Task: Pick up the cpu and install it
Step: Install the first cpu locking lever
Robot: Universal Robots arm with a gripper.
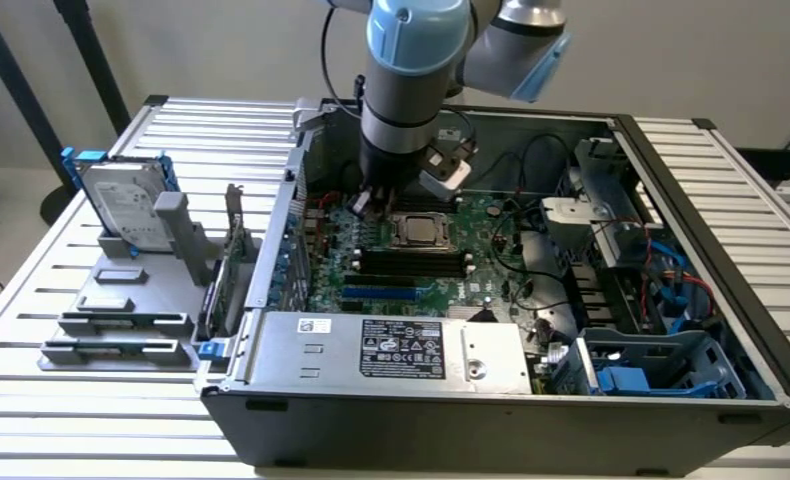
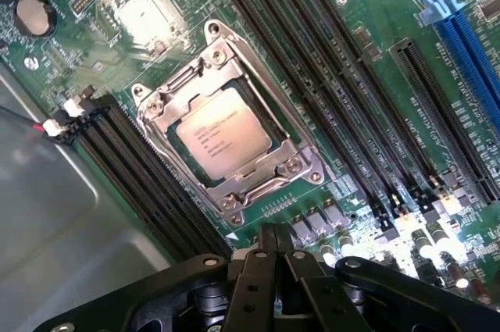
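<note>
The cpu (image 2: 222, 139) already sits in the motherboard socket (image 2: 226, 135), seemingly installed, while the hand (image 2: 273, 248), fingers together and empty, hovers just beside it.

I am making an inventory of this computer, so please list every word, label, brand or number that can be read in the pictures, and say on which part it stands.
None can be read.
White label with black panel on the power supply: print too small.
Cpu in its socket: faint lines of print, too blurred.
Label on the hard drive: too small.
Motherboard: white markings, unreadable.
</note>
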